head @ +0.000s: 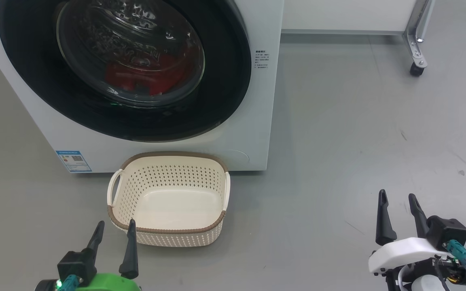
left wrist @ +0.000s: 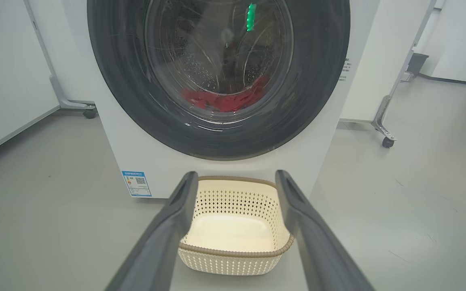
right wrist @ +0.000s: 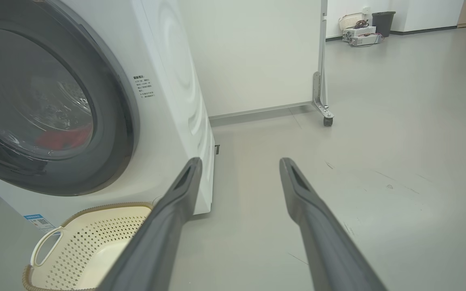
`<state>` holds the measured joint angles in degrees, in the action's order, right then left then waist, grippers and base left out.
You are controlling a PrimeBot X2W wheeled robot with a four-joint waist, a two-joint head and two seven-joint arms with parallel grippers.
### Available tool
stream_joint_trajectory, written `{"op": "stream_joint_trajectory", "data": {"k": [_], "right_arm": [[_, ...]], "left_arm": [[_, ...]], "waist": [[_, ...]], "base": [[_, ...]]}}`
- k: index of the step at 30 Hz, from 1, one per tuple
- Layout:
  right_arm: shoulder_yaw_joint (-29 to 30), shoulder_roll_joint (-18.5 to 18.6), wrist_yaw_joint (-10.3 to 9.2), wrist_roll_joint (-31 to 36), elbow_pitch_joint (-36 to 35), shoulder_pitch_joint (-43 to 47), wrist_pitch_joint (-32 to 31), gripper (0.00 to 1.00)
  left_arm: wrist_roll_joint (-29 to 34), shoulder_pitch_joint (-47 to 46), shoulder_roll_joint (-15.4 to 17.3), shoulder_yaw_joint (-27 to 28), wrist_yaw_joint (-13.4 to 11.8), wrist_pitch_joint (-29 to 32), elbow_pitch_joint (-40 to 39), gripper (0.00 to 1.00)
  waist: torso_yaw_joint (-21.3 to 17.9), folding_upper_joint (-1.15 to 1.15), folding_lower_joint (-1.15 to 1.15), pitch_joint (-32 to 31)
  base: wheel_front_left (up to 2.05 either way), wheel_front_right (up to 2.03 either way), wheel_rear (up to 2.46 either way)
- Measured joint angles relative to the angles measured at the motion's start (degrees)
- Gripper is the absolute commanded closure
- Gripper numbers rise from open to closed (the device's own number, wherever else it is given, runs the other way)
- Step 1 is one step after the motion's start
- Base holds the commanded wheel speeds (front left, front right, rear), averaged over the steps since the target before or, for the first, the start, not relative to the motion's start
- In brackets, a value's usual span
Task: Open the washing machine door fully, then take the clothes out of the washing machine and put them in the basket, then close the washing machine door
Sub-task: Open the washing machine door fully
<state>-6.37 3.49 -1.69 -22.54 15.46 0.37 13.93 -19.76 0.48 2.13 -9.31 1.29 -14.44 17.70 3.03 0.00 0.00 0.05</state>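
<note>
Nothing of the task looks done yet. The large round glossy black-rimmed washing machine door [head: 130,52] sits shut on the big white front-loading washing machine [head: 253,121]. The bright red clothes [head: 144,76] lie in the drum behind its glass. The small cream perforated plastic basket [head: 172,154] stands empty on the grey floor [head: 338,141], just before the machine. The left gripper [head: 116,223] and the right gripper [head: 397,195] are both spread wide and hold nothing. Opening, unloading and closing all remain.
</note>
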Motion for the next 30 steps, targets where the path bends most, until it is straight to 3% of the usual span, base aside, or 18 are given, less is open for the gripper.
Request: {"op": "stream_joint_trajectory", "data": {"k": [23, 24, 25, 26, 30], "right_arm": [[-0.5, 0.0, 0.0, 1.2, 1.3, -1.0, 0.0, 0.0], [-0.5, 0.0, 0.0, 1.2, 1.3, -1.0, 0.0, 0.11], [-0.6, 0.0, 0.0, 1.2, 1.3, -1.0, 0.0, 0.57], [-0.6, 0.0, 0.01, 1.2, 1.4, -1.0, 0.0, 0.98], [-0.9, 0.1, 0.01, 1.7, 1.4, -1.1, 0.0, 1.0]], "left_arm": [[0.0, -0.3, 0.0, 0.0, -0.3, 0.0, 0.4, 0.0], [0.0, -0.3, 0.0, 0.0, -0.3, 0.0, 0.4, 0.0], [0.0, -0.3, 0.0, 0.0, -0.3, 0.0, 0.4, 0.0], [0.0, -0.3, 0.0, 0.0, -0.3, 0.0, 0.4, 0.0], [0.0, -0.4, 0.0, -0.1, -0.3, 0.0, 0.5, 0.0]], "waist": [[0.3, 0.0, 0.0, -0.2], [0.3, 0.0, 0.0, -0.2], [0.3, 0.0, 0.0, -0.2], [0.3, 0.0, 0.0, -0.2], [0.4, 0.0, 0.0, -0.1]], "base": [[0.0, 0.0, 0.0], [0.0, 0.0, 0.0], [0.0, 0.0, 0.0], [0.0, 0.0, 0.0], [0.0, 0.0, 0.0]]}}
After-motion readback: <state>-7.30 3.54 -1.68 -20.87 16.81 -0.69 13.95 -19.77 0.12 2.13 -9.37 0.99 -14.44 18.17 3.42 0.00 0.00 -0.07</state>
